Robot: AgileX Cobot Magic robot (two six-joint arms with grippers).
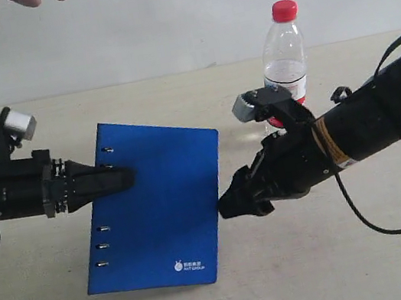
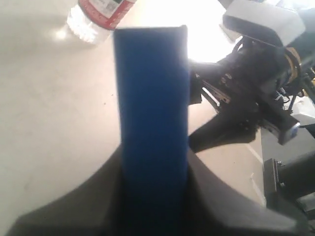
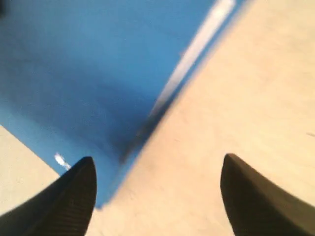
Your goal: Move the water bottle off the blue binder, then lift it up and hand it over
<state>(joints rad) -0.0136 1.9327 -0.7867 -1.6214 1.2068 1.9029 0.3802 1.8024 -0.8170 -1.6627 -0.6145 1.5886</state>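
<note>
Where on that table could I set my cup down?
Bare table lies in front, below the blue binder and right arm, and at the back between the left arm and water bottle. The middle is crowded: left claw grips the binder, right claw beside it.

Deep-blue binder [image 1: 163, 203] with white logo [image 1: 189, 264]; clear water bottle [image 1: 282, 54], red cap [image 1: 284, 10], red-and-white label [image 1: 289, 81].

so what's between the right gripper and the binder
Only bare table, shown in the right wrist view: the open right gripper faces the binder edge with nothing in the gap.
</note>
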